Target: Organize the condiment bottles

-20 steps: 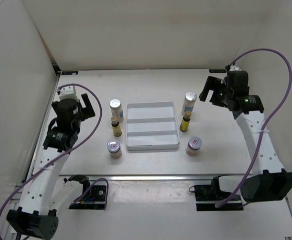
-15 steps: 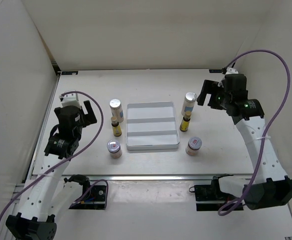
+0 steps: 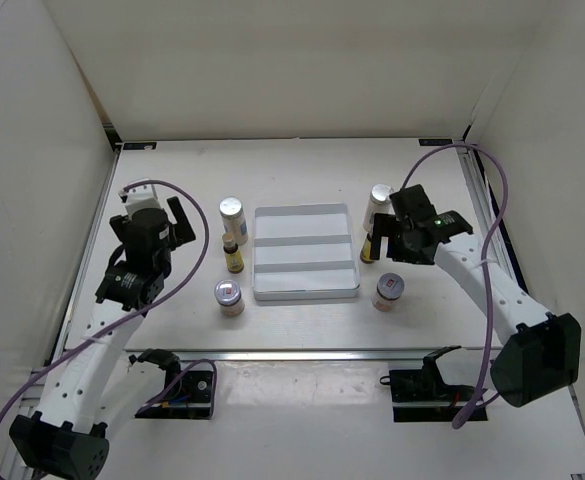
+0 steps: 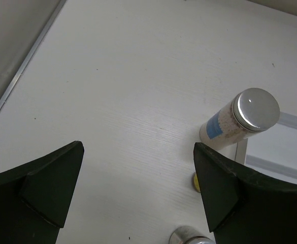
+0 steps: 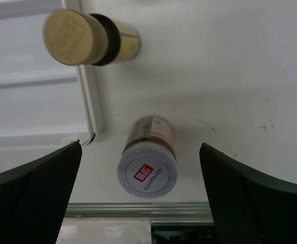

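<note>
Top view: the white three-section tray (image 3: 307,293) sits mid-counter (image 3: 172,170). All six bottles stand upright on the counter outside the tray, three on each side.

9 o'clock side of the tray, in a column:
- left white bottle (image 3: 232,215), silver cap, at the 12 o'clock end
- left yellow bottle (image 3: 234,257), tan cap, just beside it toward 6 o'clock
- left jar (image 3: 229,296), red-marked lid, at the 6 o'clock end, apart from the yellow one

3 o'clock side, same order from 12 to 6 o'clock:
- right white bottle (image 3: 378,198)
- right yellow bottle (image 3: 368,250)
- right jar (image 3: 388,291)

Left claw (image 4: 138,152): fingers spread wide, nothing between them but bare counter. It hangs at 9 o'clock of the left white bottle, clear of it. In the wrist view that bottle's cap sits at 2 o'clock, outside the fingers.

Right claw (image 5: 139,147): fingers spread wide, nothing gripped. From above it hangs over the right yellow and right white bottles and partly hides both. In its wrist view the right jar's lid shows between the two fingers and touches neither. The right yellow bottle is at 11 o'clock, close against the tray rim. Height of the claw above the jar: cannot tell.
</note>
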Available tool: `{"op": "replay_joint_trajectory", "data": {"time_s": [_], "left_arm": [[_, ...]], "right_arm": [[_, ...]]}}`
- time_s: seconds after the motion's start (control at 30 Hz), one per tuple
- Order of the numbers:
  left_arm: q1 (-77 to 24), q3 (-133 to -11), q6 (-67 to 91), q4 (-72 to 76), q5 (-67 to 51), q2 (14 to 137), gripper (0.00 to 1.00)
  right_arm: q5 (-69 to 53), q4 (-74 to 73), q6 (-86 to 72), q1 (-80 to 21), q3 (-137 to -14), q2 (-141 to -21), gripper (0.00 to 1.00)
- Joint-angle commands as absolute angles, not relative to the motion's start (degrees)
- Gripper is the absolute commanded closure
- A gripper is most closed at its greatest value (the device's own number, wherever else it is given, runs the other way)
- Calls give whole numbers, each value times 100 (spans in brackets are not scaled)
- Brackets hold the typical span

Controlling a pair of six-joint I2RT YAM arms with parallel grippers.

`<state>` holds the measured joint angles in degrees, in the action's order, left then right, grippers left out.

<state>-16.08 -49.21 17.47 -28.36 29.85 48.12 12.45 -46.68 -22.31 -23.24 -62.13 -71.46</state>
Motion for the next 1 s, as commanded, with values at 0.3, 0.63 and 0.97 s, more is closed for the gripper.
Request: {"op": "replay_joint_trajectory", "data": {"time_s": [0.3, 0.63, 0.97], "left_arm": [[-1652, -4939, 1846, -2927, 3604, 4509, 0], [-1652, -4939, 1846, -2927, 3656, 4509, 0], [-1652, -4939, 1846, -2927, 3709, 4509, 0]], "right_arm": [[1152, -4668, -3392, -2355, -5424, -7672, 0], [957, -4456, -3603, -2470, -5141, -7920, 48], [1705, -5142, -3420, -3539, -6248, -6944, 77]]}}
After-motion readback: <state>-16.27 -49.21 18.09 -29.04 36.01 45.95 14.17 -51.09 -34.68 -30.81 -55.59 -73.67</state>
